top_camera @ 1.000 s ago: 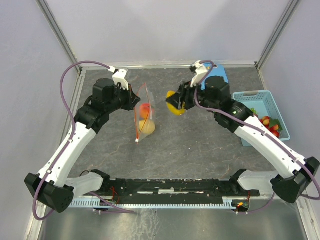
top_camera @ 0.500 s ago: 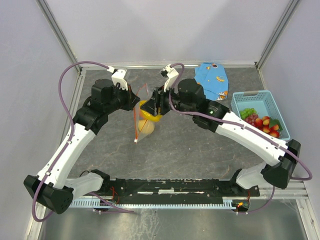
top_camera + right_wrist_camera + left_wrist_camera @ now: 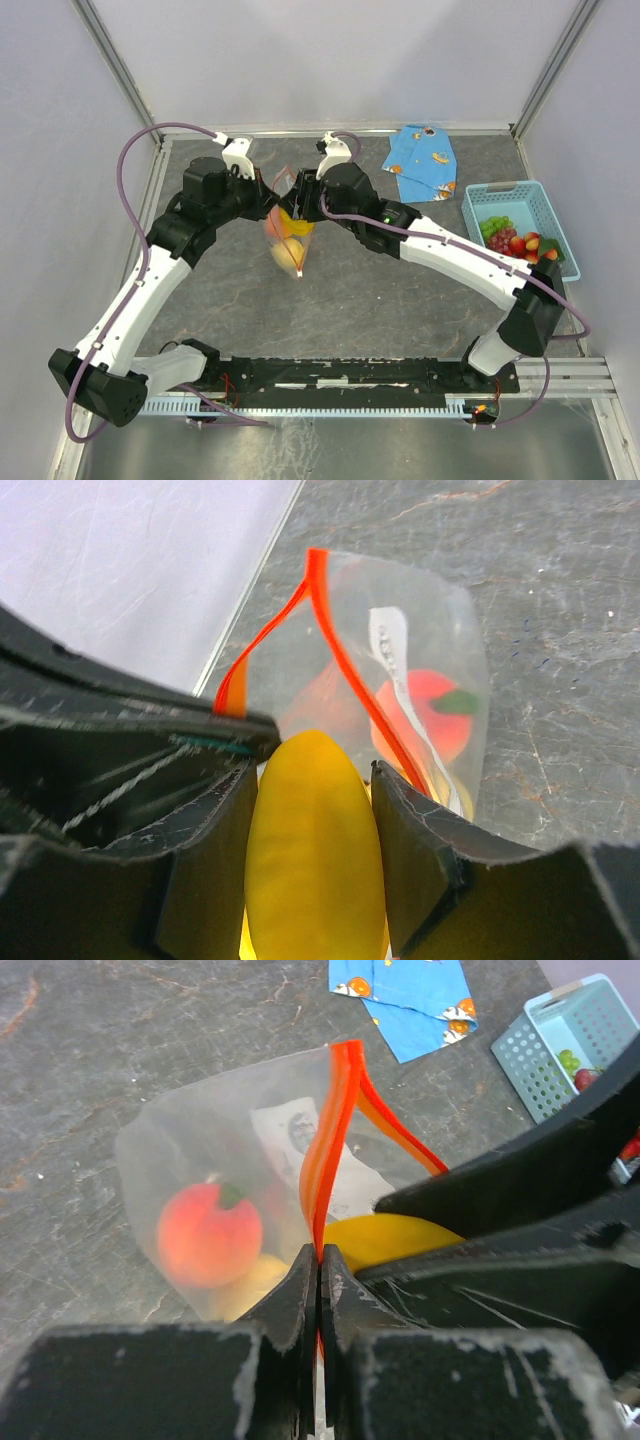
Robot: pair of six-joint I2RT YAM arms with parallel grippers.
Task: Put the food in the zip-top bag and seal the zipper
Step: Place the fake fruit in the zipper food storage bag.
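Observation:
The clear zip-top bag [image 3: 288,232] hangs open in mid-air over the table. My left gripper [image 3: 319,1260] is shut on its orange-red zipper strip [image 3: 330,1130] at one lip. An orange-pink peach [image 3: 208,1233] and a pale yellow apple [image 3: 288,254] lie inside. My right gripper [image 3: 315,780] is shut on the yellow lobed fruit and holds it at the bag's mouth [image 3: 295,205], between the two orange-red lips [image 3: 345,660]. The lobed fruit also shows in the left wrist view [image 3: 395,1240]. Grapes and red-yellow fruits lie in the basket.
A light-blue slotted basket [image 3: 545,200] with green grapes [image 3: 497,224] and red-yellow fruits [image 3: 525,245] stands at the right. A folded blue patterned cloth [image 3: 425,160] lies at the back right. White walls and metal rails close in the table.
My right gripper has carried the yellow lobed fruit leftward from near the cloth to the bag's mouth. The bag has swung and bulged a little; the left gripper keeps its hold.

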